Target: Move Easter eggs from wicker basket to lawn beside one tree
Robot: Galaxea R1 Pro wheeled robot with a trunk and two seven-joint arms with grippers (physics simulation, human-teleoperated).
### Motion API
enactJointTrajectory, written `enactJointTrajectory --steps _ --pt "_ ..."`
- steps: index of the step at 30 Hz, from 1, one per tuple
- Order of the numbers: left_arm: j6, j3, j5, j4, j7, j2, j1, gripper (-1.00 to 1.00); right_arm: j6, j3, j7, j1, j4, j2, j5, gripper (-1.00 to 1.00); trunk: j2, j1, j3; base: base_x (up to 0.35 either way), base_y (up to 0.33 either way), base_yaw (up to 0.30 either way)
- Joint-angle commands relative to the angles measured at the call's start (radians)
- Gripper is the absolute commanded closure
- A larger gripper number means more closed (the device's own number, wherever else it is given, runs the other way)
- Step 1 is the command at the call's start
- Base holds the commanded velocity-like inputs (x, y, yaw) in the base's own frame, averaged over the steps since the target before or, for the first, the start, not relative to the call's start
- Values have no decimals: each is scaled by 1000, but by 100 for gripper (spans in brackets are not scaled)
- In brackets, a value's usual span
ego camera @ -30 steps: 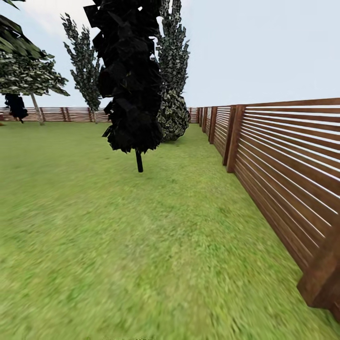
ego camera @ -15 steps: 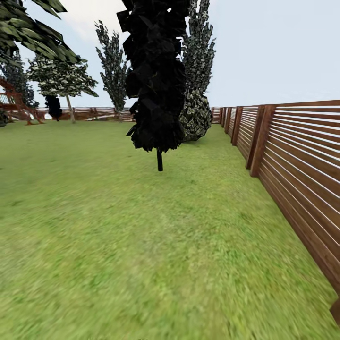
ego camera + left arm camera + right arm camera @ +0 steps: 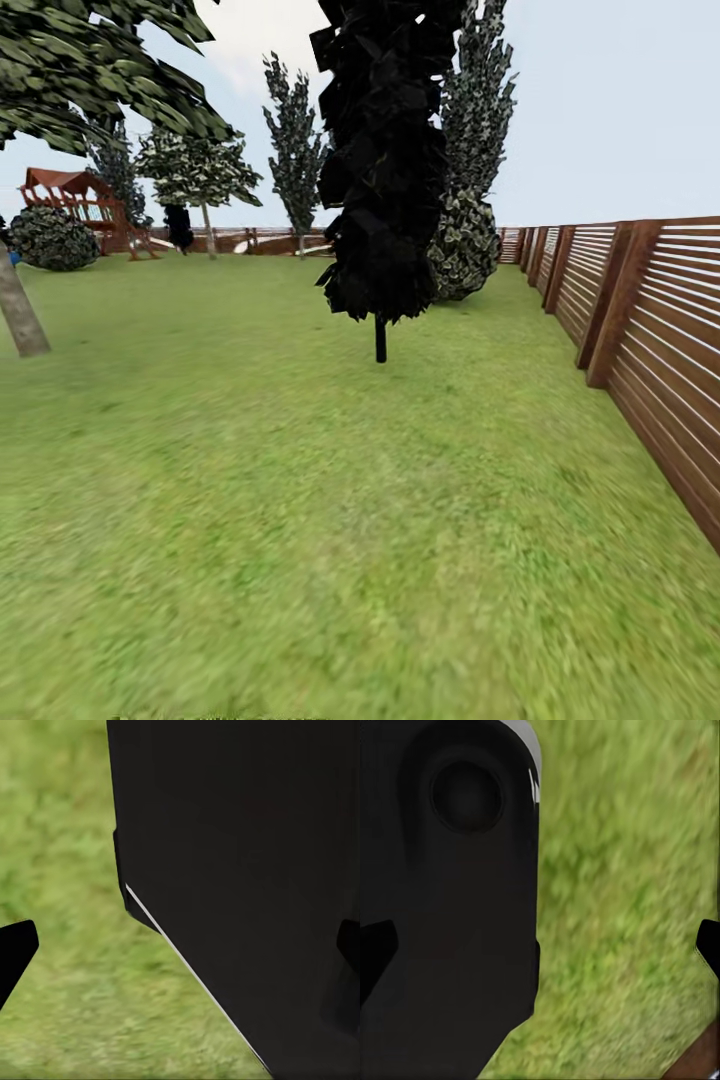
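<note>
Mottled lawn (image 3: pixel 300 520) is seen, slatted fence (image 3: pixel 660 350) along its right edge, both grippers' fingers spread wide.

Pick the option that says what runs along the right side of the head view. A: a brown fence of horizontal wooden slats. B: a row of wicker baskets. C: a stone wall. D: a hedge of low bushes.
A: a brown slatted fence runs back along the right edge of the lawn, past the dark tree.
</note>
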Motion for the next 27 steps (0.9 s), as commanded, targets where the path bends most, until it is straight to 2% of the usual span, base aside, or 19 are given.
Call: enactJointTrajectory --steps 1,27 --pt "0 0 0 0 0 0 0 -100 0 0 -4 -1 2 0 4 -100 0 0 -1 0 0 300" --pt "0 1 1 -2 0 0 0 -100 1 2 -4 -1 2 3 5 -100 0 0 -1 0 0 300"
